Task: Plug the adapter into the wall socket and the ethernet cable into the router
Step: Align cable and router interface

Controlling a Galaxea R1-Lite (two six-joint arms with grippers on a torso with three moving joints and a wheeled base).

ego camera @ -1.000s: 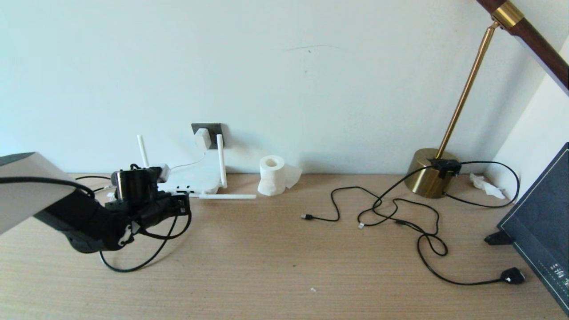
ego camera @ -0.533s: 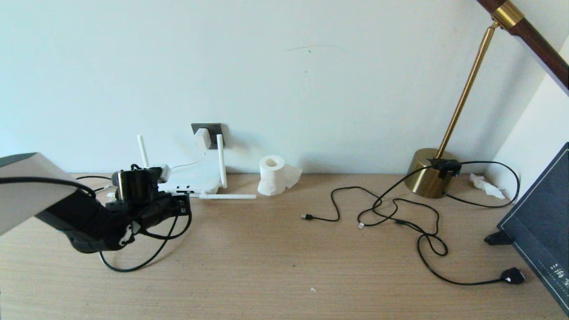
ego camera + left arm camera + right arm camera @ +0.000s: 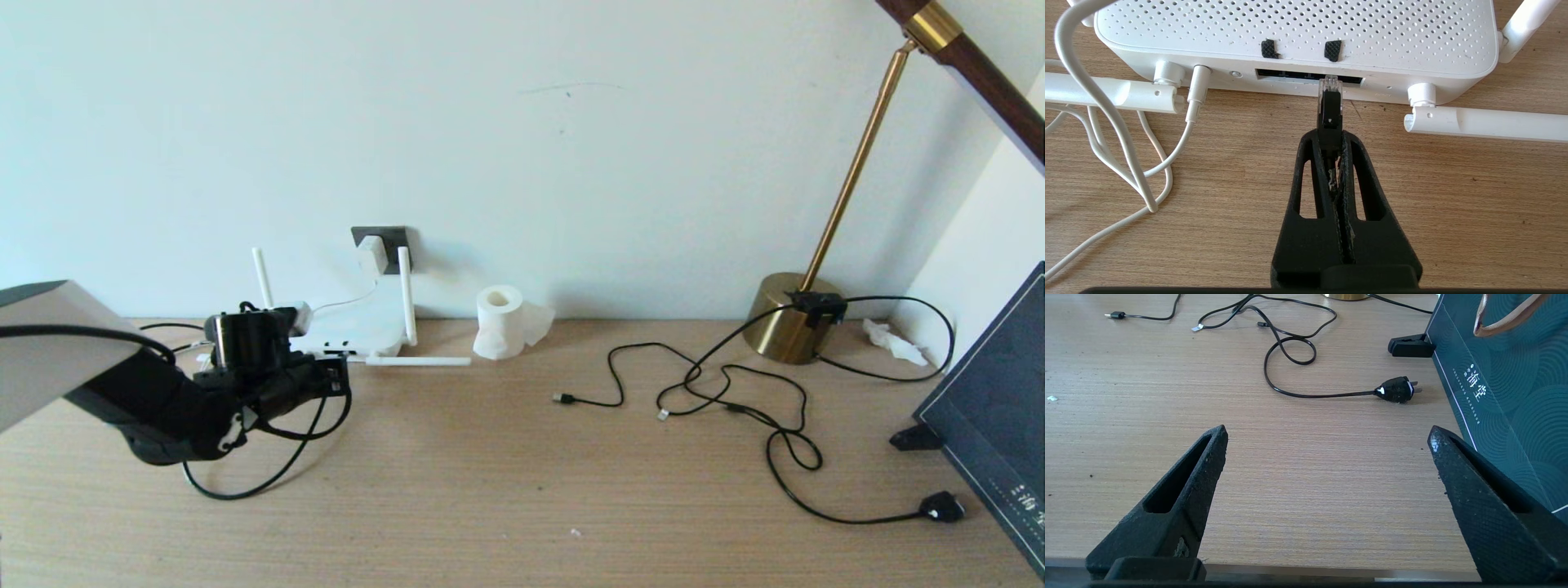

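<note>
The white adapter [image 3: 371,254] sits plugged into the dark grey wall socket [image 3: 393,238], its thin white cord running down to the router [image 3: 359,331]. My left gripper [image 3: 1330,136] is shut on the black boot of the ethernet cable [image 3: 1329,110]. The clear tip touches the router's [image 3: 1298,36] dark port slot [image 3: 1306,76] on the front edge, only just at its mouth. In the head view the left gripper [image 3: 333,376] stands right before the router, the black cable [image 3: 269,465] looping below it. My right gripper [image 3: 1327,435] is open over bare desk near the front edge.
A white tissue roll [image 3: 499,321] stands right of the router. A brass lamp base [image 3: 790,329], tangled black cables [image 3: 735,400] with a black mains plug [image 3: 940,507] and a dark teal box [image 3: 992,408] fill the desk's right side. White cords [image 3: 1126,155] lie beside the router.
Almost nothing differs; the left gripper with the plug stays at the router's front edge, perhaps nudged very slightly toward it.
</note>
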